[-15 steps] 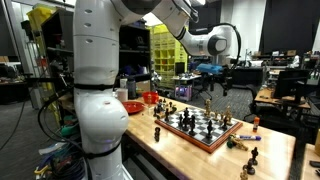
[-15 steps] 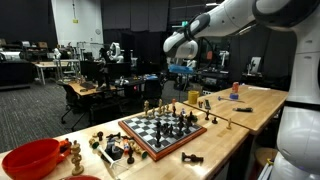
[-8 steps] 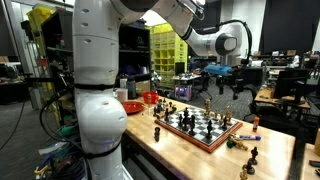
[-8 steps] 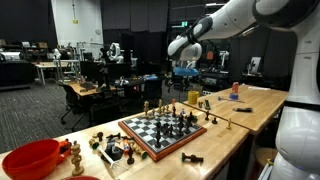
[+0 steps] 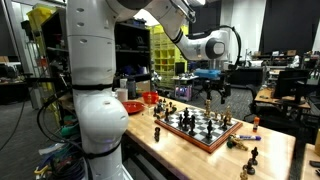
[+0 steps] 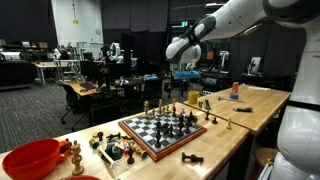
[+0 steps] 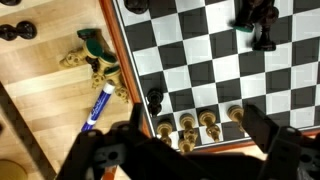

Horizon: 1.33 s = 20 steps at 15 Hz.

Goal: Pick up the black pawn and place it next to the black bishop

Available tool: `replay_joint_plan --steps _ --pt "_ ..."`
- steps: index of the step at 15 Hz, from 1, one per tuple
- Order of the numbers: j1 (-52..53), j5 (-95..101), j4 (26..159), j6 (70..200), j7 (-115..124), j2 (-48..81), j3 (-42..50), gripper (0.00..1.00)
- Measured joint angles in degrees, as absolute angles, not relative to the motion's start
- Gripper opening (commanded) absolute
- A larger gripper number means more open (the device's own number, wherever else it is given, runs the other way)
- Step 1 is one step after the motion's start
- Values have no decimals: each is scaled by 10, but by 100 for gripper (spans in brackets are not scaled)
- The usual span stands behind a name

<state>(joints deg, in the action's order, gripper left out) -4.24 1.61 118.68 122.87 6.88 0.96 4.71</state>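
Observation:
The chessboard (image 5: 200,128) (image 6: 165,130) lies on a wooden table, with dark and gold pieces on it. My gripper (image 5: 215,92) (image 6: 183,88) hangs open and empty high above the board's far side. In the wrist view a small black pawn (image 7: 153,98) stands alone near the board's left edge, above a row of gold pieces (image 7: 198,123). My open fingers (image 7: 195,140) frame that gold row. Taller black pieces (image 7: 258,25) stand at the upper right; I cannot tell which is the bishop.
Off the board lie a blue marker (image 7: 97,107), green and gold pieces (image 7: 95,52) and black pieces (image 7: 20,30). A red bowl (image 6: 35,158) and loose pieces (image 6: 110,150) sit at one table end. More loose pieces (image 5: 248,158) lie near the other end.
The arm swung slightly sideways and back over the board's far side, ending a little lower. The gripper stayed open and empty. No pieces moved.

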Motion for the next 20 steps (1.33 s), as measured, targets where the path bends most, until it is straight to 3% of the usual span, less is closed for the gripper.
replay_joint_plan --steps 9,20 --pt "-86 32 1168 1239 87 10 91 100" --pt "-111 50 1123 1267 382 103 146 100"
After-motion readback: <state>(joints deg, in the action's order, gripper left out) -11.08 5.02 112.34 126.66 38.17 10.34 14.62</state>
